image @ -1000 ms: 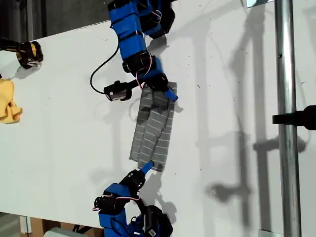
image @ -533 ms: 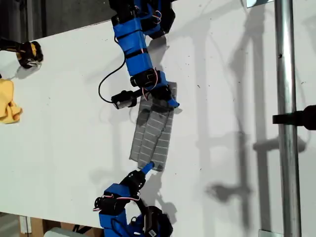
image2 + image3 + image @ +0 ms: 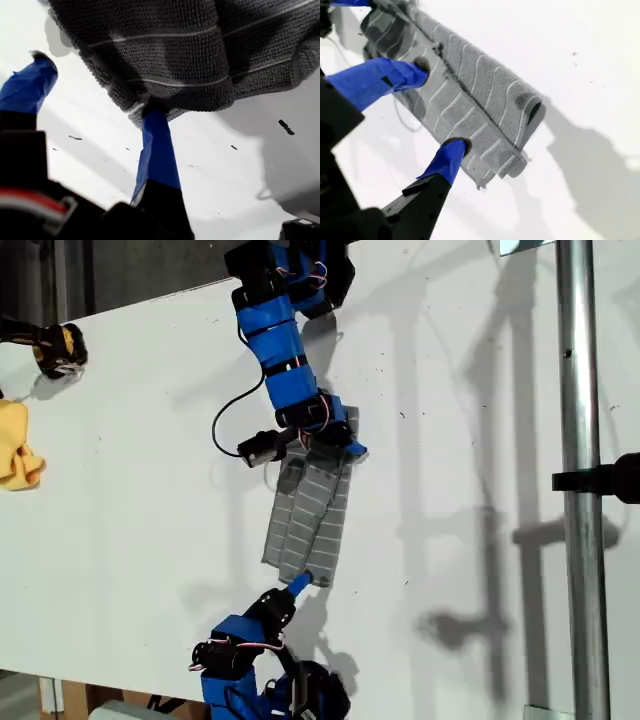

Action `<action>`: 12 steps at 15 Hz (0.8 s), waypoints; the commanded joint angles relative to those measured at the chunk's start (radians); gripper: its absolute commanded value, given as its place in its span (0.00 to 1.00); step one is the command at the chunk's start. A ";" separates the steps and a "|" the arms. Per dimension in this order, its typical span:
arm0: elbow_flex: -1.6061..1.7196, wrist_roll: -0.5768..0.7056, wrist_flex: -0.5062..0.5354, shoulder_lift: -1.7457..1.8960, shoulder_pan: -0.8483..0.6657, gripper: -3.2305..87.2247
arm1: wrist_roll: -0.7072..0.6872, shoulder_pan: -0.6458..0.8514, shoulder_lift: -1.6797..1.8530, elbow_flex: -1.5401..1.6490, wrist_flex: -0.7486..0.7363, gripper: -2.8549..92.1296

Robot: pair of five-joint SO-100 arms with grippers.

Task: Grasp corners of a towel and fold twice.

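Note:
The grey striped towel (image 3: 310,510) lies folded into a long narrow strip on the white table (image 3: 130,500), running from the upper arm to the lower arm in the exterior view. My first gripper (image 3: 342,445) sits on its upper end. In the first wrist view my first gripper (image 3: 97,85) is open, one fingertip (image 3: 154,112) touching the bunched towel (image 3: 190,50) edge. My second gripper (image 3: 298,582) is at the lower end. It (image 3: 440,105) is open in the second wrist view, its fingers straddling the towel (image 3: 470,85) near a corner (image 3: 512,167).
A small yellow cloth (image 3: 18,450) lies at the exterior view's left edge, with a black and yellow object (image 3: 58,348) above it. A metal pole (image 3: 580,480) with a black clamp (image 3: 610,478) crosses the exterior view's right side.
The first arm has slid down along the towel's upper end in the exterior view and now covers more of it. The second arm has hardly moved.

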 commanded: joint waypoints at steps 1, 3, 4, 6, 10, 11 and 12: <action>-0.003 -0.017 -0.005 0.044 0.015 0.30 | -0.005 0.021 0.025 -0.038 0.005 0.37; -0.002 -0.025 -0.005 0.048 0.020 0.30 | -0.032 0.038 0.058 -0.035 0.014 0.37; 0.000 -0.025 -0.006 0.048 0.020 0.30 | -0.044 0.049 0.077 -0.023 0.014 0.32; 0.000 -0.023 -0.008 0.048 0.020 0.30 | -0.061 0.066 0.117 0.000 0.014 0.23; 0.002 -0.018 -0.009 0.048 0.015 0.30 | -0.075 0.084 0.179 0.054 0.006 0.10; 0.002 -0.018 -0.011 0.048 0.014 0.30 | -0.084 0.083 0.179 0.063 -0.005 0.09; 0.002 -0.018 -0.011 0.048 0.012 0.30 | -0.089 0.077 0.179 0.066 -0.014 0.08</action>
